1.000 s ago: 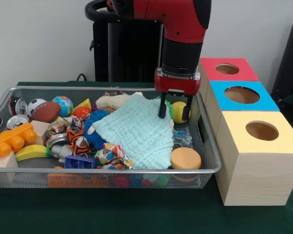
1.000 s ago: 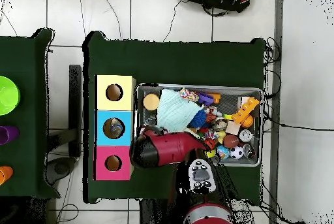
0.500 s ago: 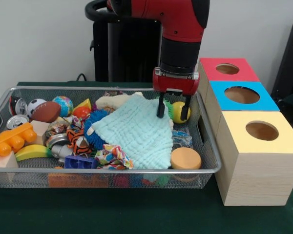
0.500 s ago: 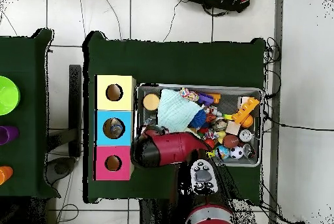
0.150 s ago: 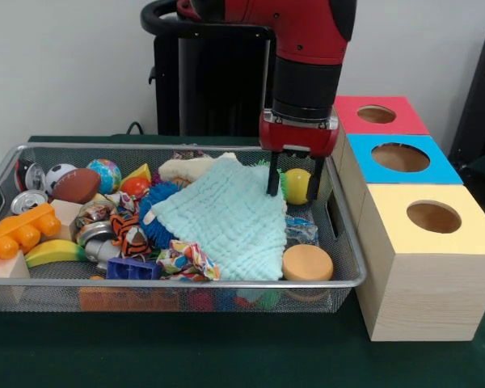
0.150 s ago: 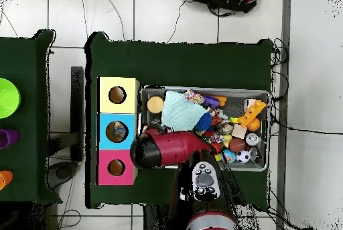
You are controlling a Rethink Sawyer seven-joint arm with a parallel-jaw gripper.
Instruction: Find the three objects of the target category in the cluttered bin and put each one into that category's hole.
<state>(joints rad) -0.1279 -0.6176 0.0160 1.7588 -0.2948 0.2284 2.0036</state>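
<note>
My gripper [image 5: 293, 186] hangs open low over the right back part of the wire bin [image 5: 186, 284]. Its two black fingers [image 5: 272, 179] stand on either side of a yellow ball [image 5: 297, 184], with a small gap on the ball's left. A pale green cloth [image 5: 226, 214] lies spread just left of the ball. Further left are a brown football [image 5: 75, 186], a soccer ball [image 5: 58, 174] and a globe-patterned ball [image 5: 105, 174]. In the overhead view the red arm [image 6: 171, 150] covers the gripper and the ball.
Three boxes with round holes stand right of the bin: red [image 5: 377, 115], blue [image 5: 400, 158], yellow [image 5: 433, 217]. An orange disc [image 5: 307, 263], a banana [image 5: 52, 252], an orange block [image 5: 16, 234] and a can [image 5: 26, 201] crowd the bin.
The gripper has shifted a little to the right, toward the boxes, so the yellow ball now sits between its fingers. The ball and the cloth have not moved.
</note>
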